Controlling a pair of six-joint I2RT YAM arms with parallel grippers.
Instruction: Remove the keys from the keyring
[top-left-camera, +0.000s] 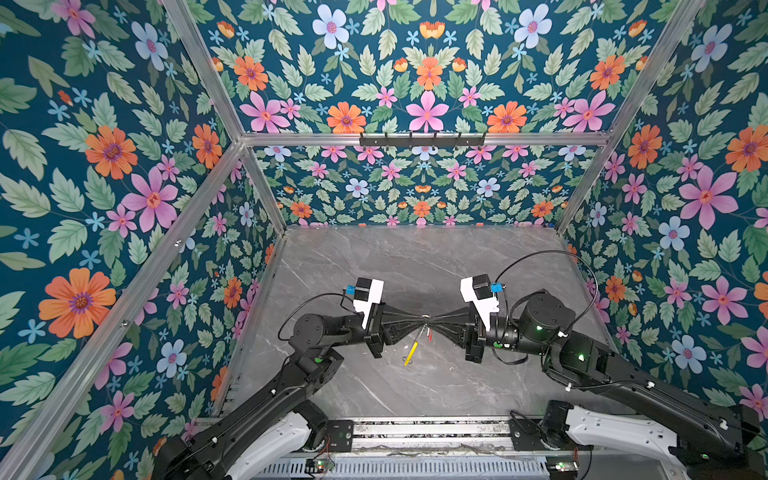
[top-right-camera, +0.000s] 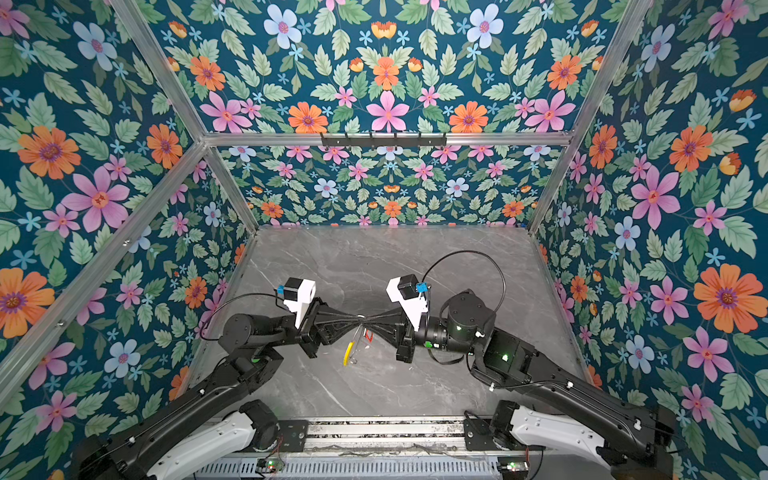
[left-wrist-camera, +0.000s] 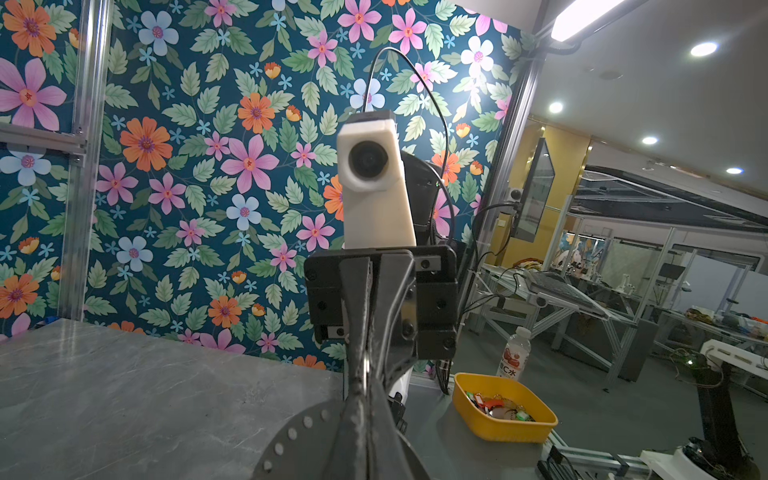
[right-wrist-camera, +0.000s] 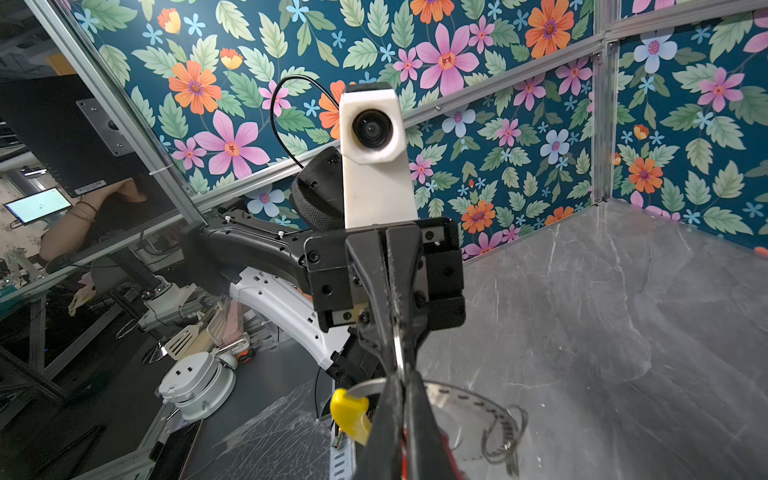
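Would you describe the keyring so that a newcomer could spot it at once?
Over the middle of the grey marble table, both arms' fingers meet tip to tip. The keyring hangs edge-on beneath them; its yellow arc sets it apart from the red tag beside it.

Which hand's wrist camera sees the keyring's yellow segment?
The right hand: its wrist view shows the yellow segment close by, while the left hand's wrist view shows only a grey arc.
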